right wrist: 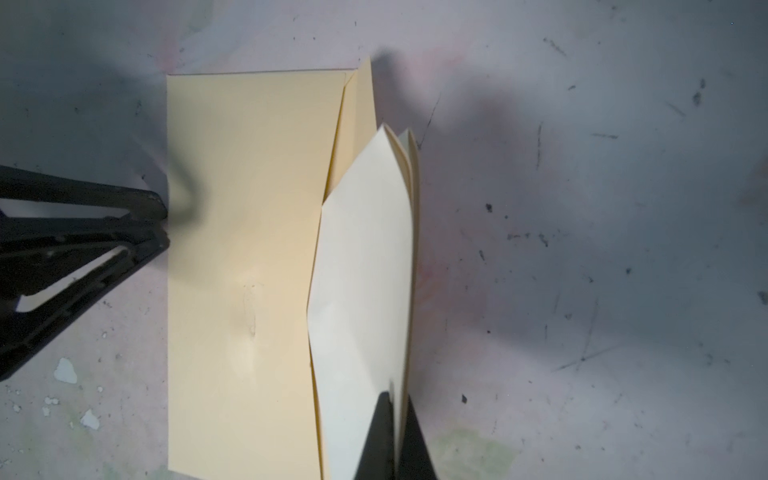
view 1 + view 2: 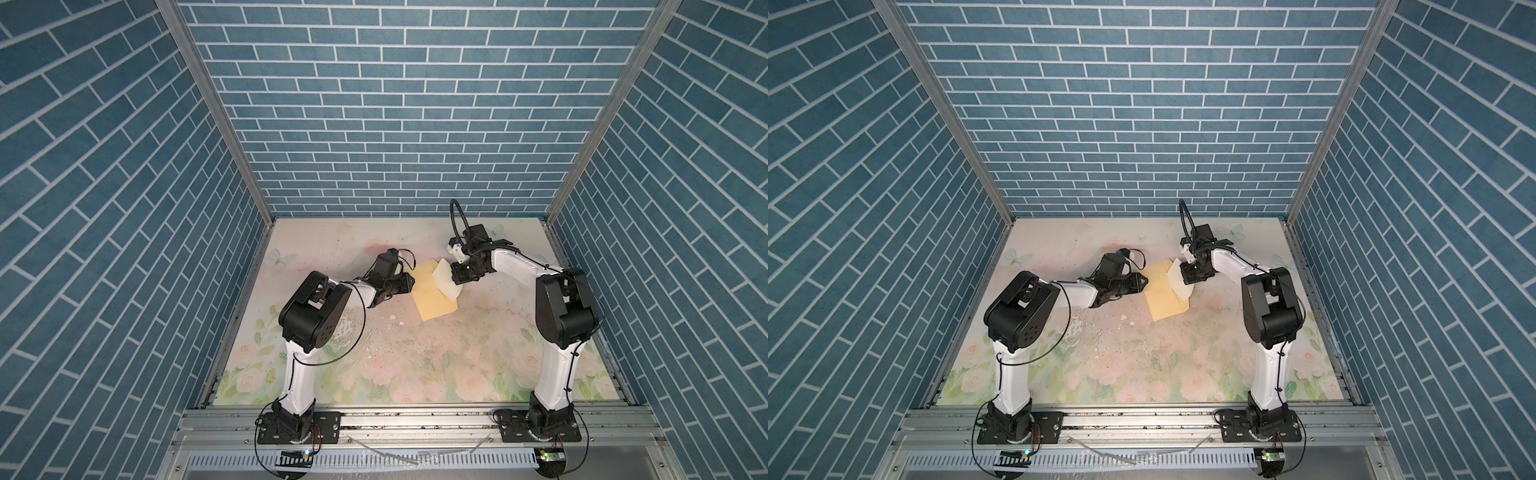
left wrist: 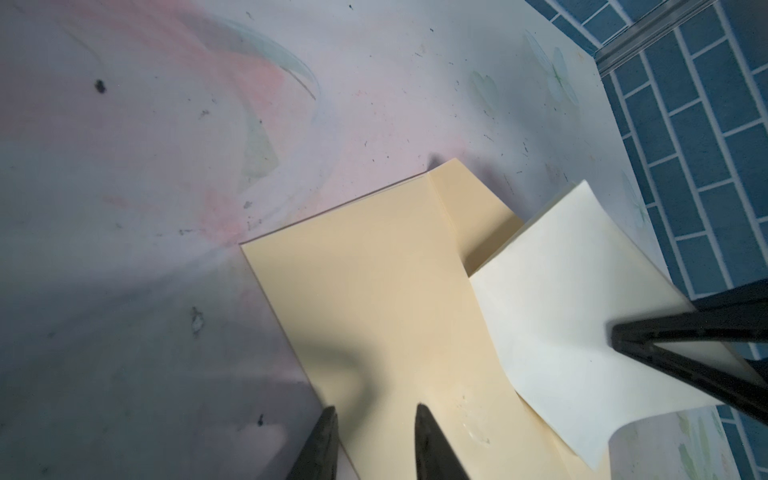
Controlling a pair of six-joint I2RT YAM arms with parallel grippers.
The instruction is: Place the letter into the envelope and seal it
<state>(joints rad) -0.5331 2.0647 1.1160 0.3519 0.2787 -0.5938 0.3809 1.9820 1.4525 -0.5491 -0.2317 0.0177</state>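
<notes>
The pale-yellow envelope (image 2: 432, 297) lies flat on the floral table mat (image 2: 374, 353), a little behind the middle of the work area and between the two arms in both top views. The right gripper (image 1: 392, 399) is clamped tight on a cream sheet, the letter (image 1: 361, 270), holding it raised and bowed above the envelope's right-hand long edge. The letter's near edge overlaps that side of the envelope, and in the left wrist view the letter (image 3: 561, 311) curves up from there. The envelope's flap (image 1: 359, 108) stands partly lifted beside the sheet. Thin tan layers show behind the letter at the pinch, and I cannot tell whether the flap is caught there too. The left gripper (image 3: 374, 415) sits low at the opposite long edge, its tips parted and grasping nothing. One tip is over the envelope and the other over the mat. Whether they press down on the paper is unclear.
</notes>
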